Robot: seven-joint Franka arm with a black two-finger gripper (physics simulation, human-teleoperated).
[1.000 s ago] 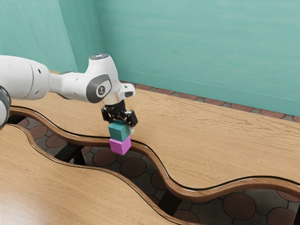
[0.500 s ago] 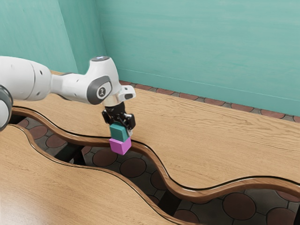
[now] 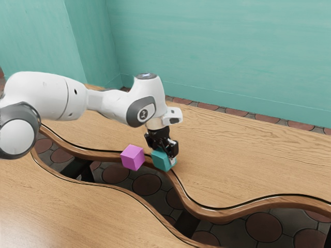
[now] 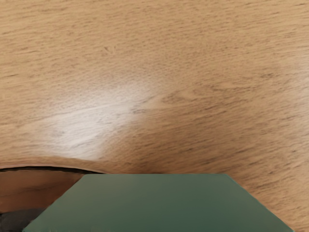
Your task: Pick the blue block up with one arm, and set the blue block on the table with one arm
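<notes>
Two blocks in the exterior view: the gripper (image 3: 164, 154) has the blue one pinched, so that blue block (image 3: 161, 161) is down near the table (image 3: 232, 155)'s wavy edge, with the pink block (image 3: 132, 157) a bit apart on the exterior view's left. Wrist view's got the blue block right under the hand, looking pretty dark green tbh, with wood grain tabletop past it.

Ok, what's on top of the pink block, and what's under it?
Nothing is on the pink block; its top face is bare. Its sides hide whatever is underneath, along with part of the table's wavy edge.
</notes>
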